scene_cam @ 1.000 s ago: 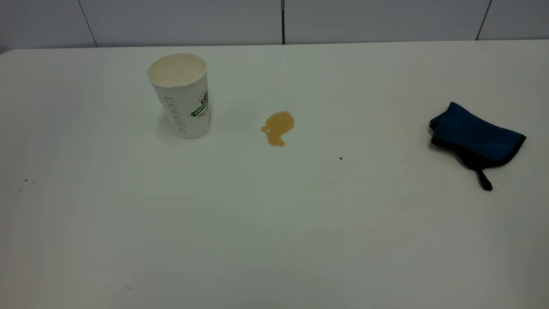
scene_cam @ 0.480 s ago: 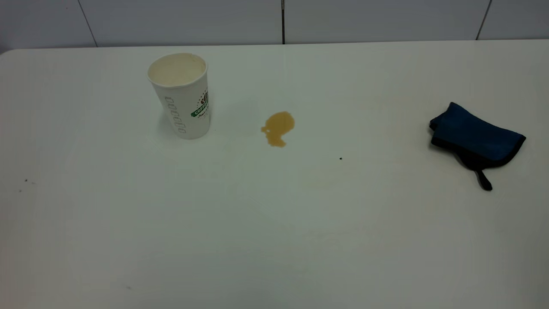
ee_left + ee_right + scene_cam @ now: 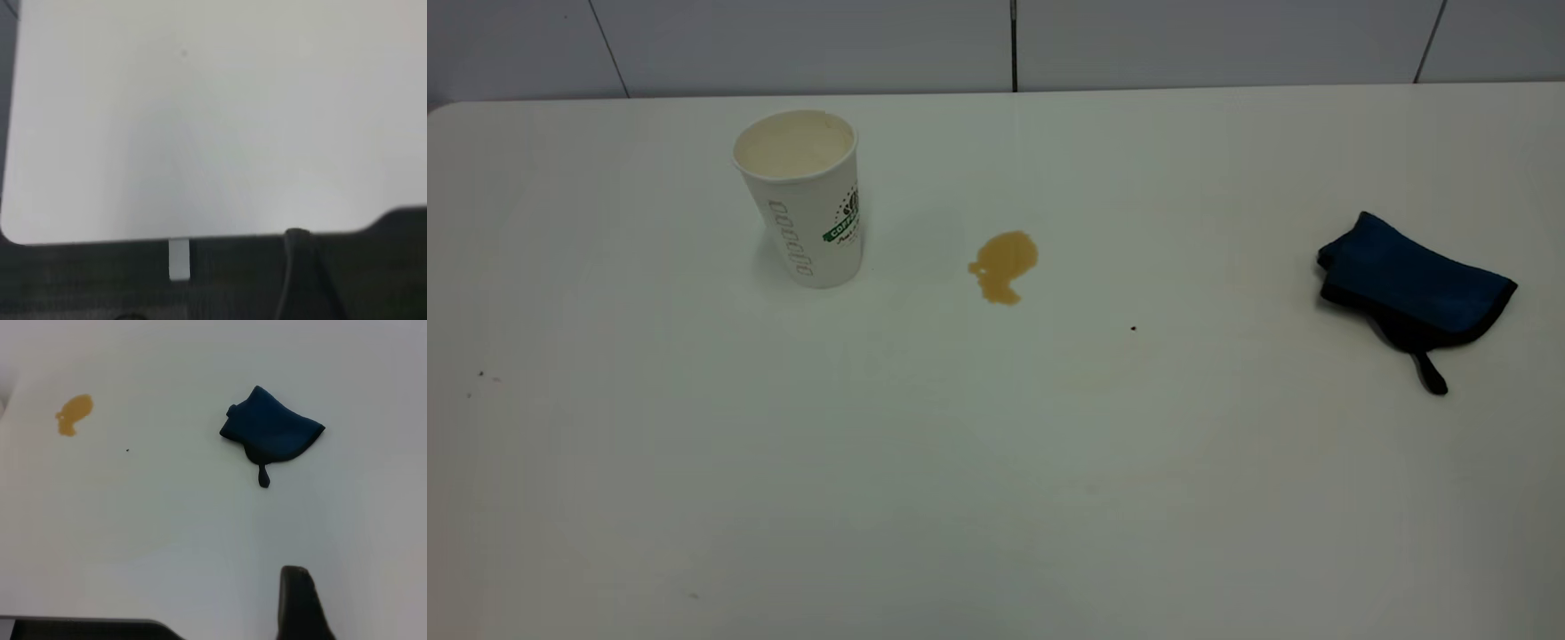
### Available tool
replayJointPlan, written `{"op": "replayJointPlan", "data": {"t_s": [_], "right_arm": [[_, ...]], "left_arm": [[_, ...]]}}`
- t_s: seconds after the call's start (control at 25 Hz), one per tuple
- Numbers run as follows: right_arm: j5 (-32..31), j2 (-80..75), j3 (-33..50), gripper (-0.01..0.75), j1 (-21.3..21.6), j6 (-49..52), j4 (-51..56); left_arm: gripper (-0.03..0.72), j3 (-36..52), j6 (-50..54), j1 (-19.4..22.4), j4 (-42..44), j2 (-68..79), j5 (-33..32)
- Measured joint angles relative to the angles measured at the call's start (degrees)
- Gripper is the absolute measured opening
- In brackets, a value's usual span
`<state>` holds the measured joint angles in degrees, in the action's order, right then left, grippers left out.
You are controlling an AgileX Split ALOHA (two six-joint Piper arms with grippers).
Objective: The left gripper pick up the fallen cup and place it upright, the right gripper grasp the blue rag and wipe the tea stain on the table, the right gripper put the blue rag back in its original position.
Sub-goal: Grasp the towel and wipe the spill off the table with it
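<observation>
White table (image 3: 996, 498), and the cup (image 3: 804, 197) stood upright near its far left side. Stain (image 3: 1003, 265) sat just right of the cup, not touching. Rag (image 3: 1412, 290) lay well off to the right, nothing on it. Neither gripper showed properly, so I couldn't tell open or closed.

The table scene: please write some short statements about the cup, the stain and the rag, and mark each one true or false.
1. The cup stands upright on the table. True.
2. The tea stain has been wiped away. False: the amber blotch is there, beside the cup.
3. The blue rag lies apart from the stain. True.
4. The rag covers the cup. False: they lie on opposite sides of the stain.
5. A gripper holds the rag. False: nothing touches it.
</observation>
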<state>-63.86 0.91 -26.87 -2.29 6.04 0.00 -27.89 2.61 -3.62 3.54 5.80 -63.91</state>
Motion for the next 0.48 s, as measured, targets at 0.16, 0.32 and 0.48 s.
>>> {"op": "replayJointPlan", "data": {"t_s": [0.16,0.32,0.48], "right_arm": [[0.00,0.00,0.00,0.491,0.00,0.00,0.00],[0.00,0.00,0.00,0.491,0.00,0.00,0.00],[0.00,0.00,0.00,0.491,0.00,0.00,0.00]], "left_arm": [[0.472,0.00,0.05,4.90,0.00,-5.96,-0.15],[0.472,0.00,0.05,5.75,0.00,-6.81,-0.62],[0.472,0.00,0.05,5.75,0.00,-6.81,-0.67]]}}
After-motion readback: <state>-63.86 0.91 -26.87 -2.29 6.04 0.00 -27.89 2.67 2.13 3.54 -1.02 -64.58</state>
